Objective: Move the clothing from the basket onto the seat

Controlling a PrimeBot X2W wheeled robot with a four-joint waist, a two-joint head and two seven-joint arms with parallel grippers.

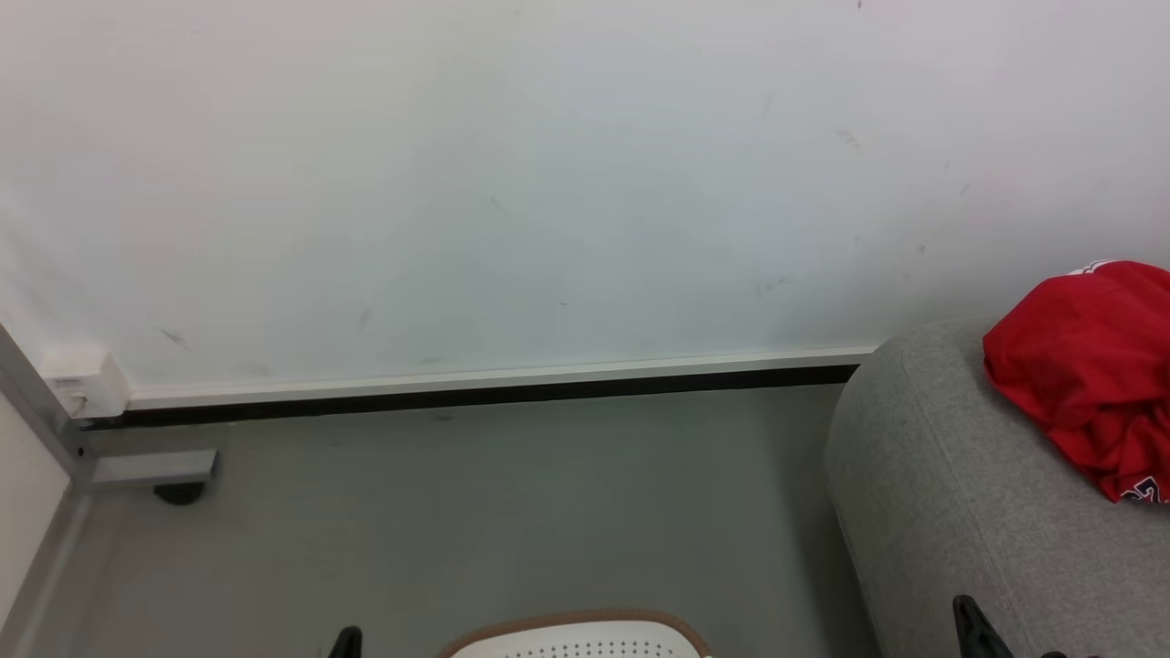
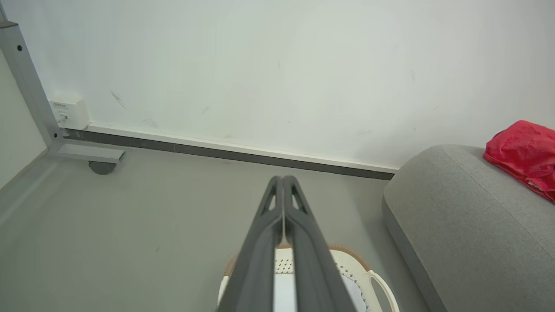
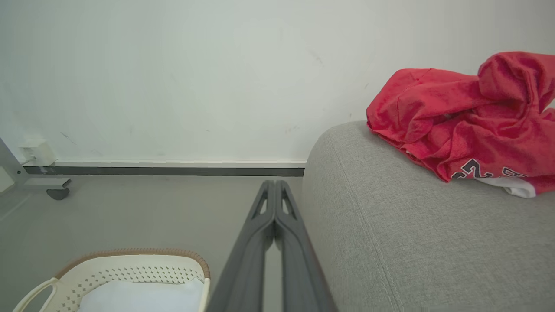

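The red jersey (image 1: 1092, 366) lies crumpled on the light grey sofa (image 1: 951, 493) at the right, its dark numerals showing (image 3: 470, 169). The cream basket (image 1: 580, 638) with a brown rim sits on the floor at the bottom centre; a pale bluish-white cloth (image 3: 138, 297) lies inside it. My left gripper (image 2: 283, 178) is shut and empty, hanging above the basket (image 2: 373, 277). My right gripper (image 3: 275, 183) is also shut and empty, beside the sofa's rounded end (image 3: 390, 225), well short of the jersey (image 3: 468, 112). Only fingertips (image 1: 345, 642) of either gripper show in the head view.
A white wall with a dark skirting strip (image 1: 494, 388) runs behind. At the far left, a grey metal frame leg with a castor (image 1: 178, 492) stands by a small white wall socket (image 1: 82, 384). Bare grey floor (image 1: 475, 512) lies between frame and sofa.
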